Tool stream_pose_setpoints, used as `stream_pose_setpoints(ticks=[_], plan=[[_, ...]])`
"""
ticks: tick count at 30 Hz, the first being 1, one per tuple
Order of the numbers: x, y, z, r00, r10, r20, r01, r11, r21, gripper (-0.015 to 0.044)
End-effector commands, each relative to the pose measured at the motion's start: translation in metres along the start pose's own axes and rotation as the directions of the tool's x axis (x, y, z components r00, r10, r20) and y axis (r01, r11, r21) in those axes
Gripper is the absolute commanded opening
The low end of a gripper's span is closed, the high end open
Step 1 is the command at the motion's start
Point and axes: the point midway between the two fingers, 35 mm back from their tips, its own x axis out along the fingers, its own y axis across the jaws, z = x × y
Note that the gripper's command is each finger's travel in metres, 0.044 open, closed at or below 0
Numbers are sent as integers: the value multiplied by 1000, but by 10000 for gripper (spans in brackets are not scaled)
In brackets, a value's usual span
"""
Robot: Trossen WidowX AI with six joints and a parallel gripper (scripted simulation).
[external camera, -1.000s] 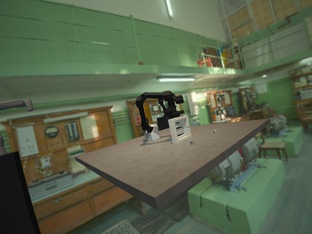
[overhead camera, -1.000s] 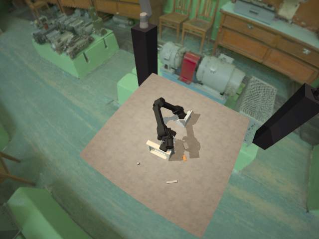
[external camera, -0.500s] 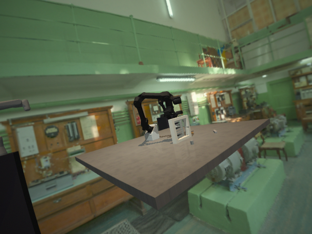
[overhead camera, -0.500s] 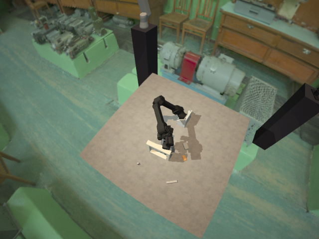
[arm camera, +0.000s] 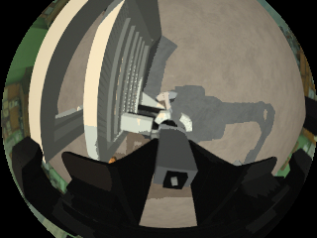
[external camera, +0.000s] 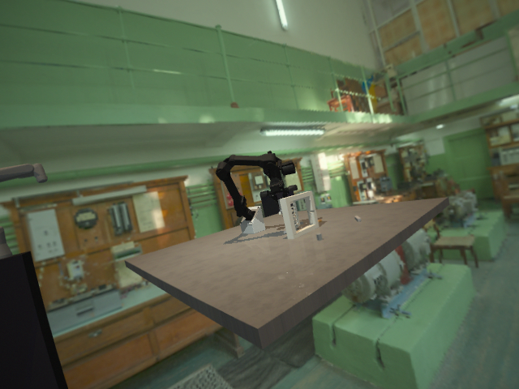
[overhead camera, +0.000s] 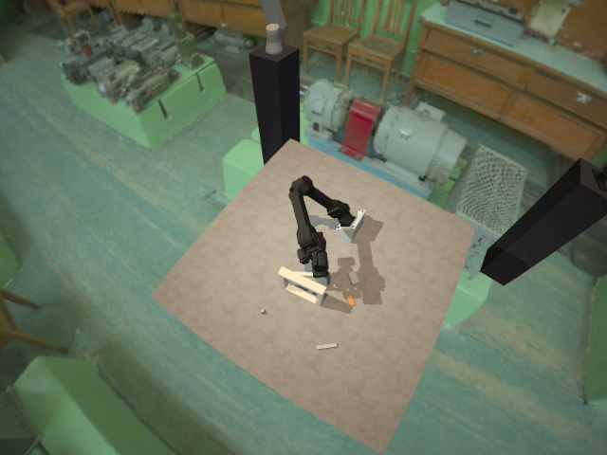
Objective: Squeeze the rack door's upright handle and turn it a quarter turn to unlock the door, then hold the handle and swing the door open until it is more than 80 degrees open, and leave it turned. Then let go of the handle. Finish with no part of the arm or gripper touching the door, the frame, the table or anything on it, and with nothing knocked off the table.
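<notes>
The rack's cream frame point(overhead camera: 302, 281) point(external camera: 288, 220) point(arm camera: 37, 89) stands upright on the table point(overhead camera: 220, 254) point(external camera: 268, 271). Its slatted door point(arm camera: 94, 74) stands partly open at an acute angle to the frame, swung toward the arm's side. My gripper point(arm camera: 172, 143) is shut on the grey upright handle point(arm camera: 175, 149), which lies between the two black fingers in the wrist view. The exact turn of the handle is hard to tell. In the top and exterior views the arm hides the fingertips and the handle.
A tan-grey block point(overhead camera: 353, 278) and an orange block point(overhead camera: 351, 300) lie beside the rack. A small grey cylinder point(overhead camera: 263, 311) point(external camera: 319, 237) and a pale bar point(overhead camera: 326, 346) point(external camera: 357, 218) lie on the frame's other side. The arm's white base point(overhead camera: 347, 233) point(external camera: 252, 227) stands behind the door.
</notes>
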Motion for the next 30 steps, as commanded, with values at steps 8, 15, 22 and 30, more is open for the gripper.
stream_pose_setpoints(ticks=[8, 15, 22, 30], plan=[[0, -25, 9, 1000, 1, 7, 0, 975, -224, 15], [0, -40, 17, 1000, 1, 7, 2, 940, -342, 15], [0, -51, 25, 1000, 0, 7, 3, 898, -440, 15], [0, -64, 36, 1000, -1, 8, 5, 837, -547, 15]])
